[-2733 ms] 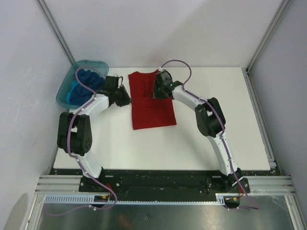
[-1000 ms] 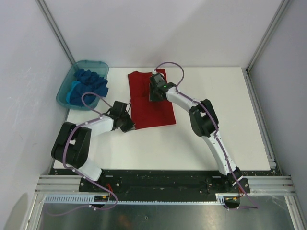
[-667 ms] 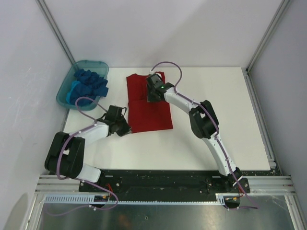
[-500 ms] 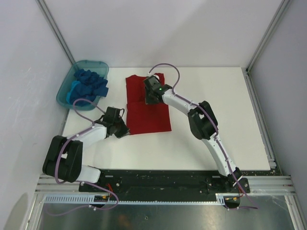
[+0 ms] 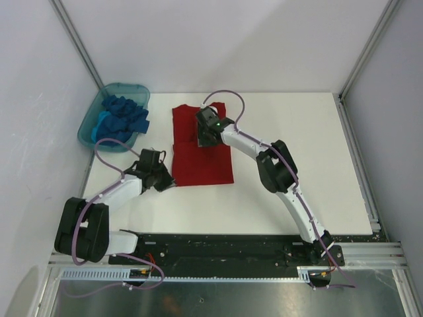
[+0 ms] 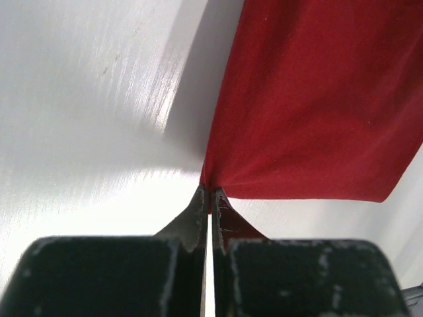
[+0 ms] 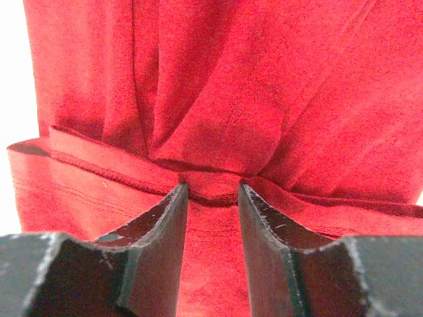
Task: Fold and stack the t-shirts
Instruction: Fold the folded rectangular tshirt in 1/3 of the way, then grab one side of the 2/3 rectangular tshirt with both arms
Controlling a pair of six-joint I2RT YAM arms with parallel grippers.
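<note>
Both are at the red t-shirt (image 5: 211, 162) near the tub (image 5: 86, 129): left end effector (image 6: 210, 193) pinching a corner, right end effector (image 7: 213, 191) open at a fold. Soft, limp cloth; corners hold best, I think.

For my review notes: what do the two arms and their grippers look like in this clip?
The left arm and right arm have white link shells between bulky black joint housings, on a black base rail. A thin purple cable loops along each. The right wrist shows a small green light. The left gripper and right gripper are black, with flat tapering fingers scuffed pale at the edges.
</note>
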